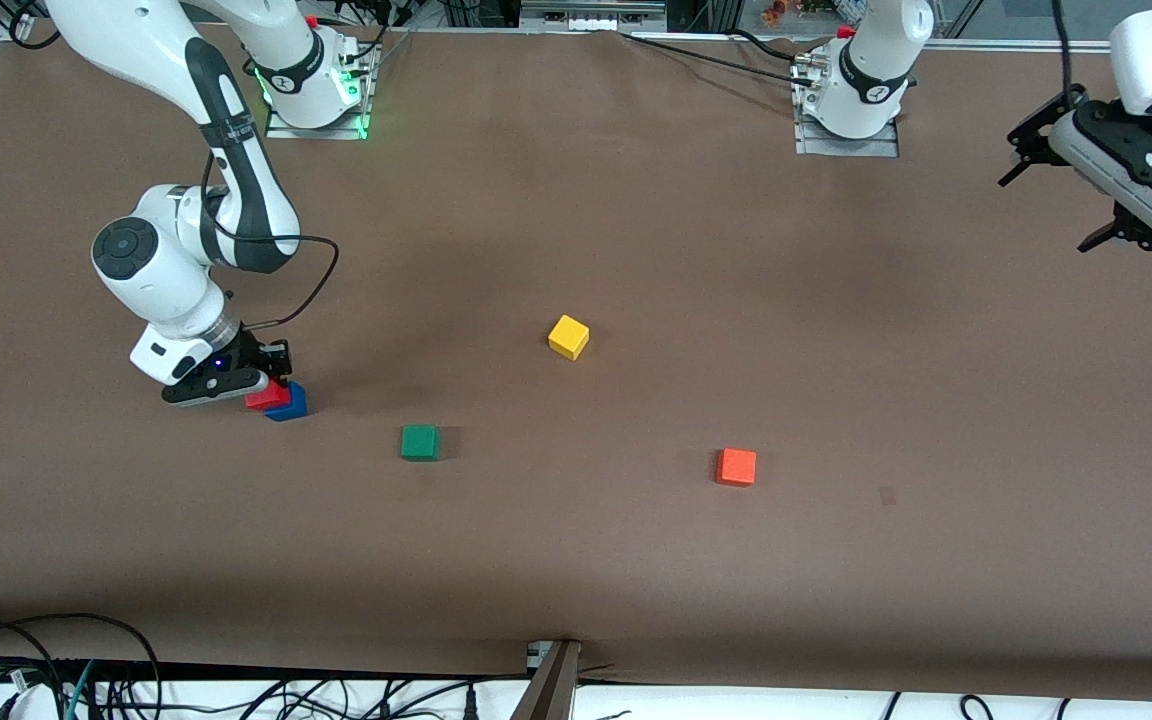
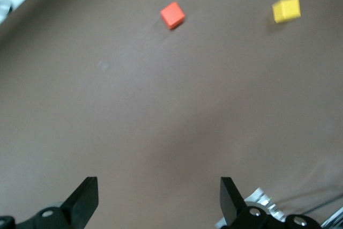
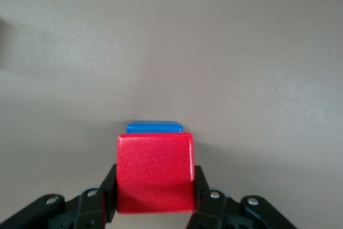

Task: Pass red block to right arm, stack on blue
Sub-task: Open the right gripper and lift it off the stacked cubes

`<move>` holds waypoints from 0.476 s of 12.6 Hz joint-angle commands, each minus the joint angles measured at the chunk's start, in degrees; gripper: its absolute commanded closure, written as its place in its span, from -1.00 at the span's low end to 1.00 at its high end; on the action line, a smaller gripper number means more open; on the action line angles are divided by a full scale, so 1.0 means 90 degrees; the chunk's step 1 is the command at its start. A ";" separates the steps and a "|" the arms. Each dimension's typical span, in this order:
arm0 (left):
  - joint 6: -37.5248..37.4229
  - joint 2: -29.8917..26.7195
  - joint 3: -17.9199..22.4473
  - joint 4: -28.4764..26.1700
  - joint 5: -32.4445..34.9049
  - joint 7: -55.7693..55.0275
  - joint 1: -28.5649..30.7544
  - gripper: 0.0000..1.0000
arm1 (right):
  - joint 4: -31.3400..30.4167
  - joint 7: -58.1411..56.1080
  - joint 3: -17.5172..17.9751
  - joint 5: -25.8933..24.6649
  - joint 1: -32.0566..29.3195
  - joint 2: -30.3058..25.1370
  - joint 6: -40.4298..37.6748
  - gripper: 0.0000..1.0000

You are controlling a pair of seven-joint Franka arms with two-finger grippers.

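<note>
Lower left of the front frame: right gripper (image 1: 258, 385) is pinching the red block (image 1: 267, 396) over the blue (image 1: 289, 404); releasing off-centre is risking a topple. Left gripper (image 1: 1076, 195), jaws spread, is waiting upper right.

Red block (image 3: 155, 172) clamped upright in right gripper (image 3: 155, 207), sitting atop blue block (image 1: 290, 404), near right arm's end of table.

Blue block (image 3: 154, 127) mostly hidden beneath red block (image 3: 155, 171).
</note>
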 commanded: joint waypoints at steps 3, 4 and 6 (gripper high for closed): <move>0.0810 -0.0424 0.0814 -0.1005 0.0023 -0.1295 -0.0607 -1.00 | -0.0188 0.0194 0.0104 -0.0050 0.0017 -0.0127 0.0139 1.00; 0.1025 -0.0483 0.0932 -0.1201 -0.0016 -0.1305 -0.0647 -1.00 | -0.0188 0.0184 0.0104 -0.0050 0.0017 -0.0127 0.0140 1.00; 0.1047 -0.0571 0.0933 -0.1320 -0.0056 -0.1557 -0.0734 -1.00 | -0.0179 0.0175 0.0104 -0.0050 0.0007 -0.0127 0.0140 1.00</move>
